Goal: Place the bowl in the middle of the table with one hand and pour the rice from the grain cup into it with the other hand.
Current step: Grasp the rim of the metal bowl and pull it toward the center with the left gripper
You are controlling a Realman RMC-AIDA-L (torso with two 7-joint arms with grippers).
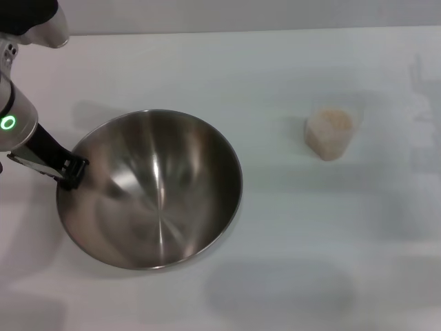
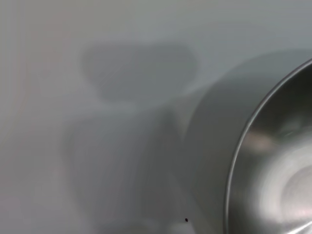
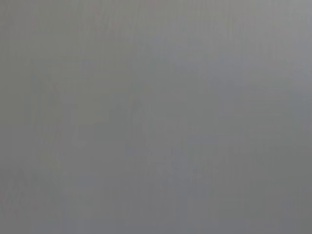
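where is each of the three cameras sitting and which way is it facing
Head view: on the robot's head, looking forward and down at the plain white table, the large stainless-steel mixing bowl and the small clear plastic grain cup of beige rice; the left gripper shows at the bowl's left rim.
Left wrist view: on the left wrist, facing the bowl's rim and the table; no fingers show.
Right wrist view: on the right wrist, showing only plain grey.
Head and left wrist views share the bowl.
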